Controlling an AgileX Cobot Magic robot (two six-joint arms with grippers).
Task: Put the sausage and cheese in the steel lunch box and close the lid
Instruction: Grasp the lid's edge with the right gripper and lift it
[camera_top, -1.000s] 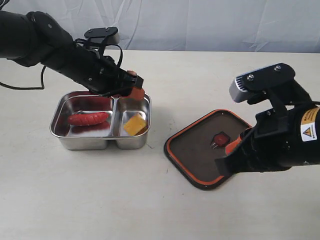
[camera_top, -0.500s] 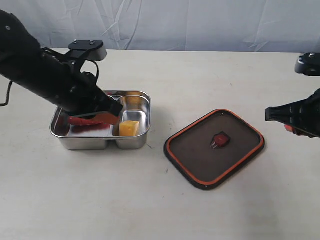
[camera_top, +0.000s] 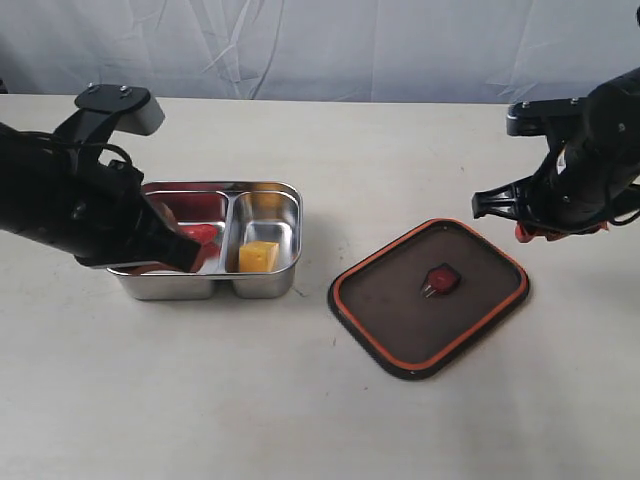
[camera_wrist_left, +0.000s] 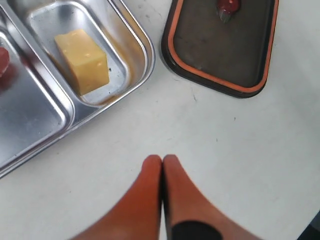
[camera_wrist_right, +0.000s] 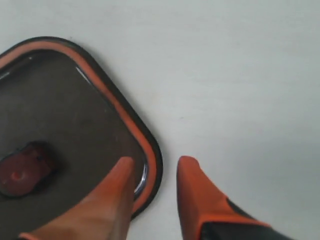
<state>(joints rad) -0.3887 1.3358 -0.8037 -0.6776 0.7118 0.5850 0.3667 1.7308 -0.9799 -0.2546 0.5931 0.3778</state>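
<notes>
A: Start with the biggest thing. What carries it all?

B: A pale matte table (camera_top: 300, 400). Both pairs of jaws hang above it. The black left arm (camera_top: 60, 200) crosses in front of one end of the box, and the black right arm (camera_top: 590, 160) is up by the lid's far corner.

A: The left jaws?

B: Clenched on nothing. The two orange fingertips (camera_wrist_left: 152, 182) press flat together over open table.

A: Where is the box from there?

B: The shiny stainless-steel rectangular lunch box (camera_top: 262, 284) sits just ahead of those tips, off to one side, uncovered. The dark smoky translucent plastic lid (camera_top: 390, 300) lies flat on the table ahead to the other side, orange seal rim up, apart from the box.

A: And the right jaws?

B: Released, with a clear gap and nothing in it. One orange finger (camera_wrist_right: 112, 190) lines up over the lid's rounded corner, the other over the table just outside the rim. Neither touches.

A: The food?

B: The glossy red ridged toy sausage (camera_top: 203, 233) lies in the larger compartment, the one farther from the right jaws, mostly hidden behind the left arm. The yellow piece of toy cheese (camera_top: 259, 256), with shallow holes, sits in the smaller compartment, nearer the lid. Smallest is the red-orange valve tab (camera_top: 440, 278) at the lid's centre, to the left of the right jaws.
</notes>
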